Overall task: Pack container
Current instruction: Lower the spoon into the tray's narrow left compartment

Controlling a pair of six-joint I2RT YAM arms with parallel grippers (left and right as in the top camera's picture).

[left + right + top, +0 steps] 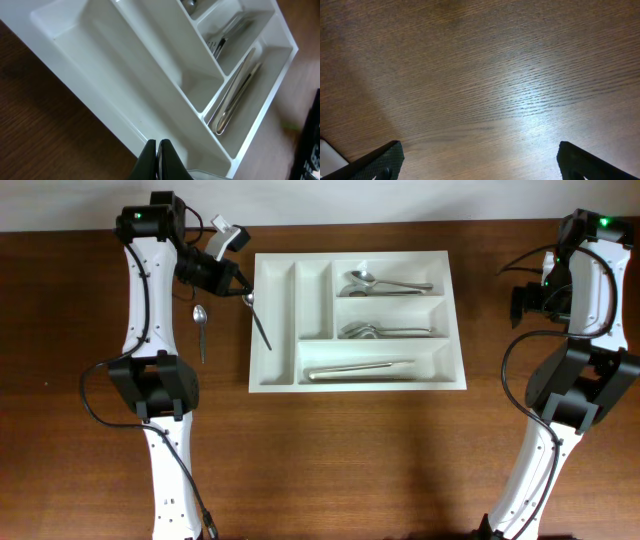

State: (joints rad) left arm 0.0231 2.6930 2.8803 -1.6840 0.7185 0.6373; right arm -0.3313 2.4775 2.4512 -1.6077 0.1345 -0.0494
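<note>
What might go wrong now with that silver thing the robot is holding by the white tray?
1. The left gripper holds the thin utensil slanted across the left wall of the container. Let go here, it may catch on that wall and slide onto the table.
2. The loose spoon lies close beside the left arm and might get knocked.

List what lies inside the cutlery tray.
Spoons upper right, more cutlery middle, long pieces bottom; stacked, so counts hidden. Second upright slot bare; utensil in left gripper hangs over first.
</note>
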